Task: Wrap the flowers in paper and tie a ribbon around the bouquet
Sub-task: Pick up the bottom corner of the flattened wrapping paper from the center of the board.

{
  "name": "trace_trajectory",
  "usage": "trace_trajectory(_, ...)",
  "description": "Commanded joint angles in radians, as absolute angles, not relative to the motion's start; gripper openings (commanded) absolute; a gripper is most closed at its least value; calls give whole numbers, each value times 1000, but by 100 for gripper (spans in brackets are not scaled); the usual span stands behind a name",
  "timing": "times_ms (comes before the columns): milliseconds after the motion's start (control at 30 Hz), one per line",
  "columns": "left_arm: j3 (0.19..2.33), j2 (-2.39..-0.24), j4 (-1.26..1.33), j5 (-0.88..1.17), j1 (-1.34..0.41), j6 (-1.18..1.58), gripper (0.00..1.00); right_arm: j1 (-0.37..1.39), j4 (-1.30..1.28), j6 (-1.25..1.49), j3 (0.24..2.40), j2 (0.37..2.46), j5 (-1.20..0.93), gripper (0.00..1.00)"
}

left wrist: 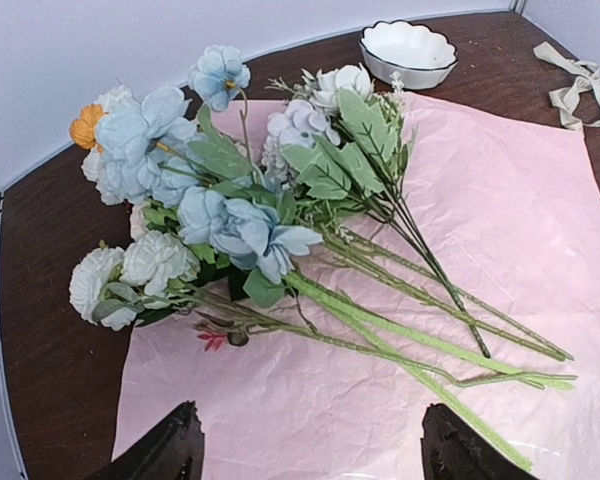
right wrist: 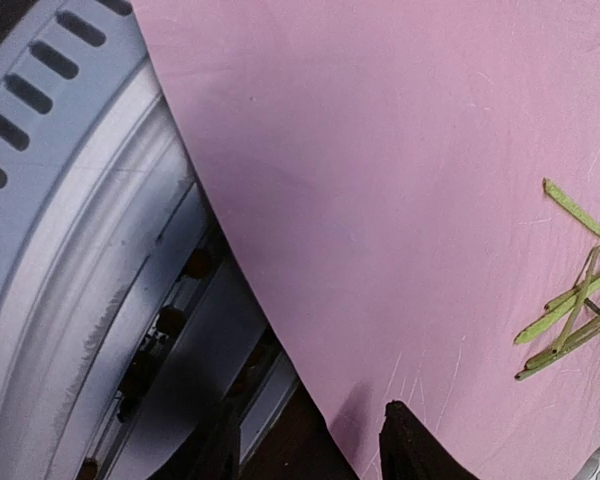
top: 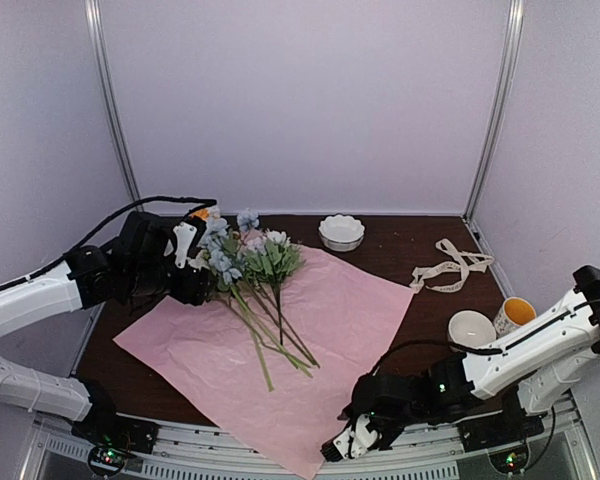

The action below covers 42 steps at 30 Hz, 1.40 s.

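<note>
Black fingertips (left wrist: pixel 172 450) of left gripper (left wrist: pixel 310 455) barely enter wrist frame: spread wide, nothing between, just beside flower heads. Right gripper (top: pixel 348 440) low at paper's near corner; wrist view shows both dark fingertips apart, nothing gripped. Flowers (top: pixel 245 262), blue, white, pink and orange, lie loose on pale pink paper (top: pixel 350 310), heads at far left corner, green stems fanning nearward. Paper flat, near corner overhanging table (top: pixel 400 240) edge. Ribbon (top: pixel 452 267) heaped far right, off paper. White scalloped bowl (top: pixel 341 232) behind paper; white cup (top: pixel 470 328) and orange-lined cup (top: pixel 516 313) near right, contents unclear.
</note>
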State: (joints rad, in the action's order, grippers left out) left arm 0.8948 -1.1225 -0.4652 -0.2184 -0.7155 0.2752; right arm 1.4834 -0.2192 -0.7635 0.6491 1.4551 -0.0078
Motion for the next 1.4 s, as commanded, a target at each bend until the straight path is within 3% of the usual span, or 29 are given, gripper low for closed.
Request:
trace_trajectory(0,862,-1078,-431,-202,-729,301,78,1494,-110,-844,669,1508,102,46)
trace_trajectory(300,848,-1075,-438,-205,-739,307,78,1499,-31,-847,661,1520,156,28)
trace_trajectory(500,850,-1075,-436,-199,-744,288,78,1497,-53,-842,674,1529,120,0)
trace_trajectory(700,810,-1027,-392,-87,-783,253,67,1468,-132,-758,713,1521,-21,0)
trace_trajectory(1000,727,-1034,-329,-74,-1099,134,58,1388,-111,-652,713,1511,-163,0)
trace_trajectory(1200,575,-946,-108,-4,-1260,-4,54,1322,-99,-578,719,1518,-238,0)
trace_trajectory(1367,599,-1050,-132,17,-1389,-83,61,1281,-62,-500,711,1542,-290,0)
